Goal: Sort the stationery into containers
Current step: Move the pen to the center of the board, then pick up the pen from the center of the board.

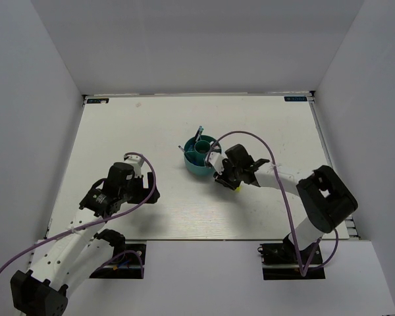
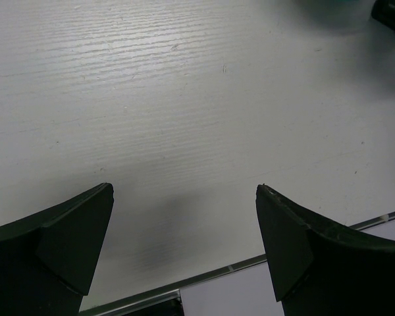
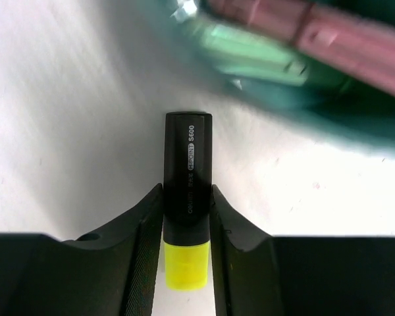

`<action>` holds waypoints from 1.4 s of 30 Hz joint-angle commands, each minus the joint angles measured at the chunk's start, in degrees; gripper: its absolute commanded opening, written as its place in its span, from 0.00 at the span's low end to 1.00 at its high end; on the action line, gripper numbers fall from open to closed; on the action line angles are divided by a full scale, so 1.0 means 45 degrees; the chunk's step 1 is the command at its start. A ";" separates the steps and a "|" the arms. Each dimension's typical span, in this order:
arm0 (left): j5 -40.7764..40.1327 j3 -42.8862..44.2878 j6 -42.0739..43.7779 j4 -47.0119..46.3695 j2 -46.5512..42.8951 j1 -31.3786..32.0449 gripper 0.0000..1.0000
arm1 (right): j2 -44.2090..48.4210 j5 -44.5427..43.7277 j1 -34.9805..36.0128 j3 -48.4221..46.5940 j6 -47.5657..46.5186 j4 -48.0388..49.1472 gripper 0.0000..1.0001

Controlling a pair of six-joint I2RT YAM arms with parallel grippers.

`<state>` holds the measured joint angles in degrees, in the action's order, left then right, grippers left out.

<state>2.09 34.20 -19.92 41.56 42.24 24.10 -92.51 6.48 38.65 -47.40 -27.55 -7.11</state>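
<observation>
My right gripper (image 3: 186, 210) is shut on a black marker with a yellow cap (image 3: 187, 178), held just off the white table beside the round teal organizer (image 1: 201, 158). In the top view the right gripper (image 1: 225, 176) sits at the organizer's near right side, the yellow cap (image 1: 236, 187) showing under it. Thin blue pens (image 1: 197, 136) stand in the organizer. A pink marker (image 3: 329, 39) and a pale green marker (image 3: 250, 56) lie blurred in the organizer at the top of the right wrist view. My left gripper (image 2: 184, 217) is open and empty over bare table.
The table's near edge (image 2: 263, 260) runs just under my left fingers. In the top view the left gripper (image 1: 138, 191) is at the near left. White walls enclose the table on three sides.
</observation>
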 commanded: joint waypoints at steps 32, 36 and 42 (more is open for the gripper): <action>-0.0132 -0.0001 0.0130 -0.0095 -0.0207 -0.0023 1.00 | -0.0517 0.1295 0.0707 -0.0758 -0.2432 -0.4669 0.38; -0.0151 -0.0001 0.0111 -0.0037 -0.0207 -0.0043 1.00 | 0.0009 0.0866 0.0688 -0.0288 -0.2491 -0.4416 0.10; -0.0112 0.0018 0.0130 -0.0076 -0.0324 -0.0043 1.00 | 0.1474 0.1274 0.0843 -0.0677 -0.1751 -0.4590 0.00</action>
<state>1.91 34.20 -19.92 41.58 41.95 24.12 -89.49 11.27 41.67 -49.65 -37.71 -26.61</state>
